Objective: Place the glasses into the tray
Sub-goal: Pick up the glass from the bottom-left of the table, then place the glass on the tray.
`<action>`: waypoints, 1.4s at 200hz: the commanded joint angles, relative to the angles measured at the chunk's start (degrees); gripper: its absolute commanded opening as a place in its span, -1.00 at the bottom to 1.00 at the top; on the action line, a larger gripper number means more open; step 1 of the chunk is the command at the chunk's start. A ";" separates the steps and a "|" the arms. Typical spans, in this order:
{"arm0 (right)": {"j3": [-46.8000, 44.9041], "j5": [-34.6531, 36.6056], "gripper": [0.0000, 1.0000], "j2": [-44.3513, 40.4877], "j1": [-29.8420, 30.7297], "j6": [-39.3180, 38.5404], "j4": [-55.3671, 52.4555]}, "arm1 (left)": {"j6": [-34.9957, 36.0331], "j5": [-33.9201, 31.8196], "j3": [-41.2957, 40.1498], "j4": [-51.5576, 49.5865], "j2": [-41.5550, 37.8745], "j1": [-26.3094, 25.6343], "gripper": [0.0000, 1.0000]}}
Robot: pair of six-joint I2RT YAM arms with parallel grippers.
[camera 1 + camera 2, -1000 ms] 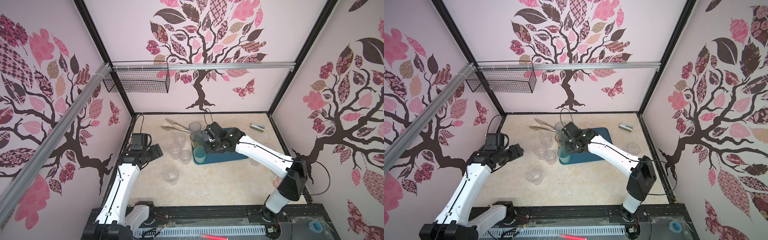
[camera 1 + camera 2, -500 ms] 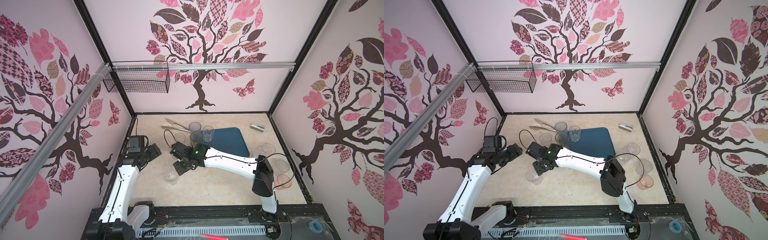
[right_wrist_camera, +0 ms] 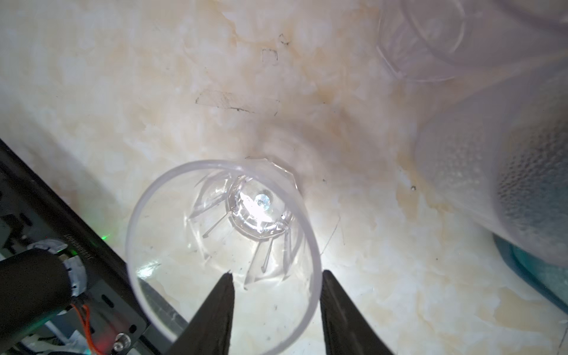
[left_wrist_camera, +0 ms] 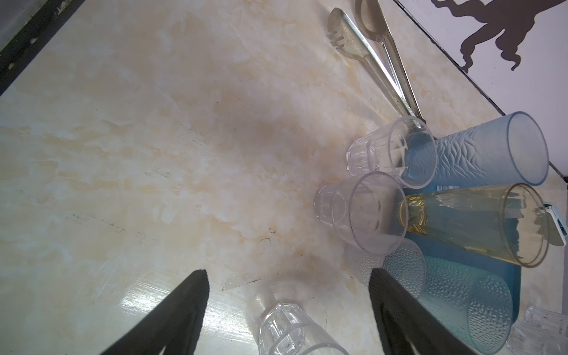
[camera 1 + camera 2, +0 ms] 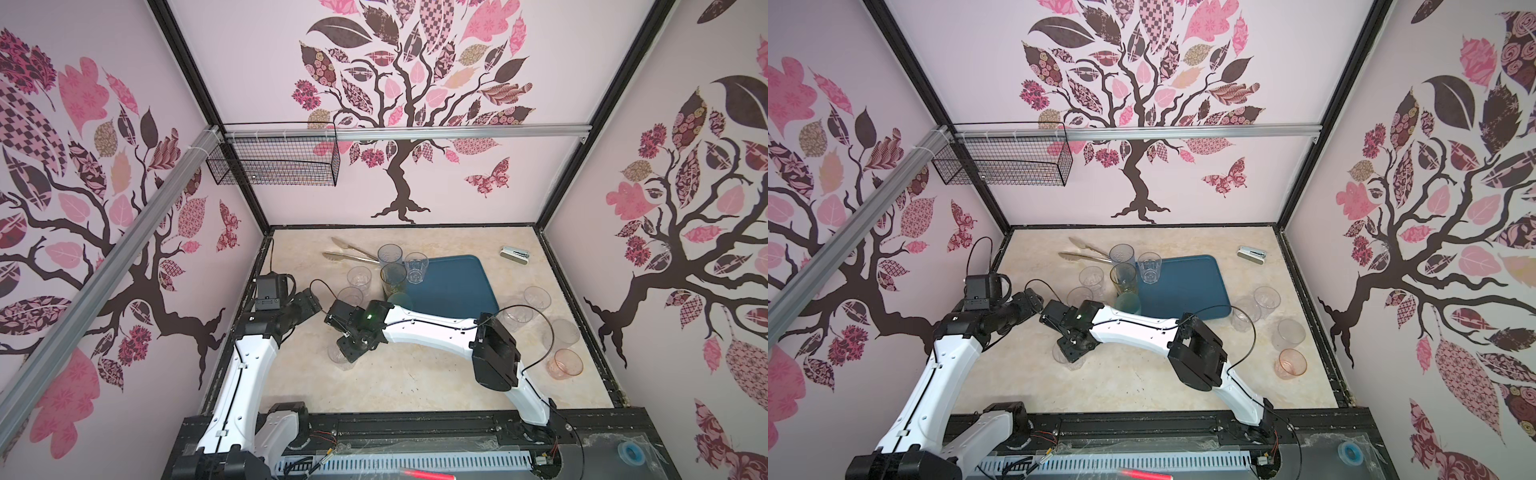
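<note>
The dark teal tray (image 5: 453, 286) lies at mid-table. One short clear glass (image 5: 415, 268) stands in its back-left corner. Blue-grey (image 5: 390, 252), amber (image 5: 392, 276) and teal-green (image 5: 400, 300) glasses crowd its left edge, with short clear ones (image 5: 359, 276) beside them. My right gripper (image 3: 276, 275) is closing over the front clear faceted glass (image 3: 221, 246), one finger inside the rim and one outside. My left gripper (image 4: 289, 272) is open at the left and holds nothing. A faceted glass (image 4: 289, 325) shows low between its fingers, untouched.
Metal tongs (image 5: 349, 253) lie at the back left and a white stapler (image 5: 514, 254) at the back right. Several clear glasses (image 5: 537, 297) and a pinkish one (image 5: 564, 363) stand right of the tray. A wire basket (image 5: 274, 166) hangs on the wall.
My right arm swung from the tray's left edge to the front-left clear glass, came down over its rim, and its jaws narrowed. The left arm barely moved.
</note>
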 commanded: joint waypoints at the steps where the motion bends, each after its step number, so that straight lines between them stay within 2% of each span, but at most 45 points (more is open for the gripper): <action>1: 2.77 2.39 -0.18 3.25 -0.03 -0.74 -0.75 | 0.49 -0.29 -1.48 1.39 -0.65 0.29 0.73; 47: 5.77 3.79 -0.63 2.79 -0.01 -1.41 -3.50 | 0.14 -0.27 0.29 1.80 -0.44 0.25 0.73; 85: 3.83 4.62 -0.86 -1.68 -0.03 -2.24 -3.90 | 0.30 0.63 2.03 1.25 0.16 0.30 0.72; 128: 0.65 1.93 -0.95 -9.80 -1.33 0.14 -3.24 | 1.78 -1.90 3.23 -0.03 -0.69 -0.01 0.67; 159: -4.84 3.12 -0.97 -14.99 -2.50 1.00 -2.39 | 1.50 -1.31 4.58 -0.58 -0.17 -0.13 0.67; 180: -6.44 1.50 -0.98 -19.14 -4.74 1.47 -2.85 | 0.08 -0.55 5.59 -0.10 0.65 -0.32 0.64; 198: -9.00 -1.66 -0.99 -24.80 -8.00 2.61 -1.11 | -1.59 0.89 5.99 0.93 1.48 -1.42 0.61; 216: -15.74 -2.48 -1.00 -32.27 -12.09 3.13 2.75 | -2.03 -0.17 7.09 1.03 2.42 -4.41 0.60; 236: -24.65 -9.22 -1.00 -39.47 -22.19 4.18 6.59 | -2.41 -3.05 7.41 2.96 3.02 -9.77 0.60; 254: -28.53 -13.02 -1.00 -43.10 -32.12 3.80 6.31 | -3.19 -5.27 6.54 6.80 3.64 -16.20 0.60; 280: -32.56 -11.15 -1.00 -46.32 -41.80 1.61 5.69 | -2.77 -10.46 5.31 13.23 5.19 -28.10 0.60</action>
